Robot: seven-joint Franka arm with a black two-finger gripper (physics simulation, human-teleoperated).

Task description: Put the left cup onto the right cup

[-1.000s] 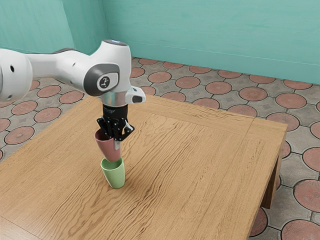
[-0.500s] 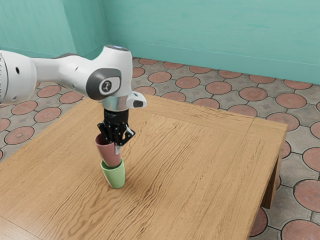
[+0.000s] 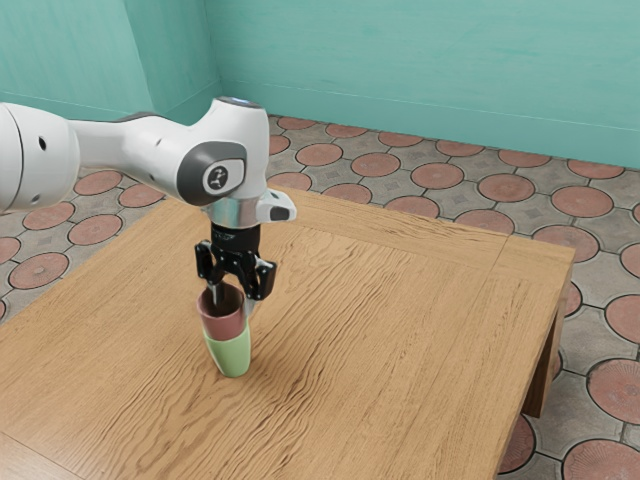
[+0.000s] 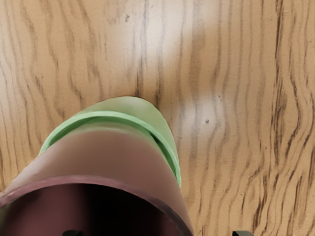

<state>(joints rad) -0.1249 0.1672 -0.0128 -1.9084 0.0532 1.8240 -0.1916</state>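
Wooden table (image 3: 400, 330) bears green cup (image 3: 231, 356) holding pink cup (image 3: 222, 323); pincer (image 3: 233, 298) spread open.

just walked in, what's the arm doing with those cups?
The arm's gripper hangs at the rim of a pink cup, which sits nested upright in a green cup on the wooden table. The fingers are spread, one inside the pink cup and one clear outside it, so nothing is gripped. The stacking looks done; the hand has not yet lifted away.
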